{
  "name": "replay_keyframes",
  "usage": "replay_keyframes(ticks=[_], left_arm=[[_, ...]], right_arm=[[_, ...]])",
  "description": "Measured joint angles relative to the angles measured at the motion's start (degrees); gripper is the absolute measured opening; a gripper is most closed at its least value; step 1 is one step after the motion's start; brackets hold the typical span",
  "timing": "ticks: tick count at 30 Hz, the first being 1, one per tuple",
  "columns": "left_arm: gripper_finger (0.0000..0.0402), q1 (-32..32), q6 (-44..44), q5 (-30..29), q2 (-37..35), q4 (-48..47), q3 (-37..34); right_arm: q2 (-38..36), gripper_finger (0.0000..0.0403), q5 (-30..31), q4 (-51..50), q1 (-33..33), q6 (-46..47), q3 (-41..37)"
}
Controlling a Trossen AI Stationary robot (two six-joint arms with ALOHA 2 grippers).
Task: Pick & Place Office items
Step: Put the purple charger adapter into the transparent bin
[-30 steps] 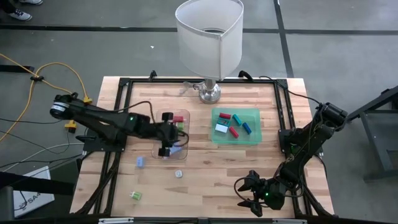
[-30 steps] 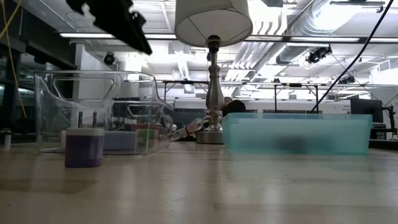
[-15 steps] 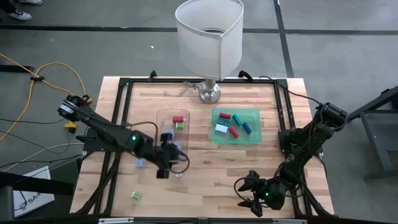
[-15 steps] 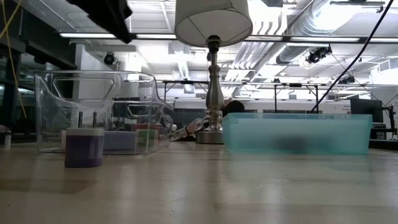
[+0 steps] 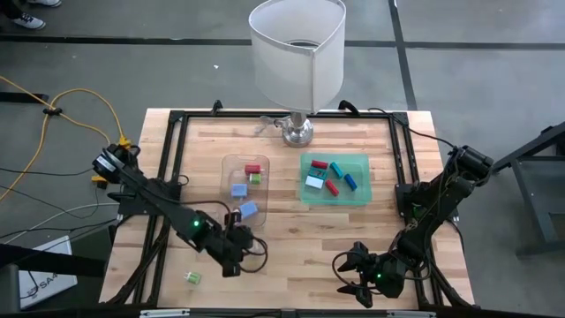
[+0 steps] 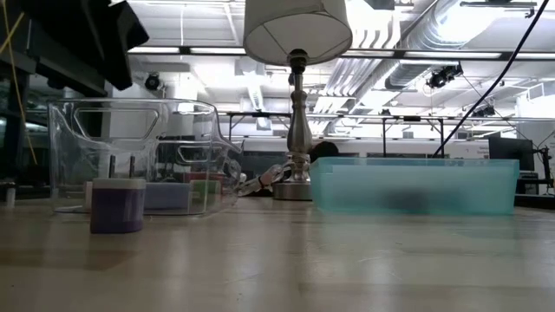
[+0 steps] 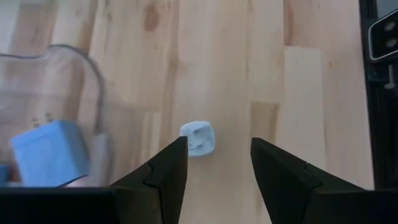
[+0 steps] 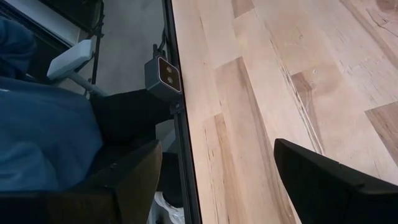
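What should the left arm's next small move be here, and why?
Probably lower the left tool onto the small pale blue block on the wooden table: its open jaws are empty, and the block lies loose just ahead of the clear plastic tray.

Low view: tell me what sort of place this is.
Probably a lab or workshop in an industrial hall: bare ceiling ducts and strip lights overhead, and a wooden table in a black frame with a lamp on it.

Wooden table (image 5: 291, 238) sat in a black frame. Lamp with white shade (image 5: 297, 51) on a silver base (image 5: 297, 132) stood at the far edge, centre. Clear plastic tray (image 5: 231, 168) left of centre, flat green translucent tray (image 5: 362, 194) just right of it, apart. Yellow cable (image 5: 53, 110) lay on the floor, far left.
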Motion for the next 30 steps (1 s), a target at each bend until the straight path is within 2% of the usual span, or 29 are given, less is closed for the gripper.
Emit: replay_keyframes(ticks=[9,16,30], left_arm=[[0.0167,-0.6,-6.2,-0.4,4.9,2.2,0.0],[0.0167,-0.5,-11.6,-2.8,5.5,0.5,0.0],[0.0167,-1.8,-12.7,-7.5,9.6,0.7,0.0]], right_arm=[[0.0,0.0298,0.0,0.0,0.0,0.0,0.0],[0.0,0.0298,0.0,0.0,0.0,0.0,0.0],[0.0,0.0298,0.0,0.1,0.0,0.0,0.0]])
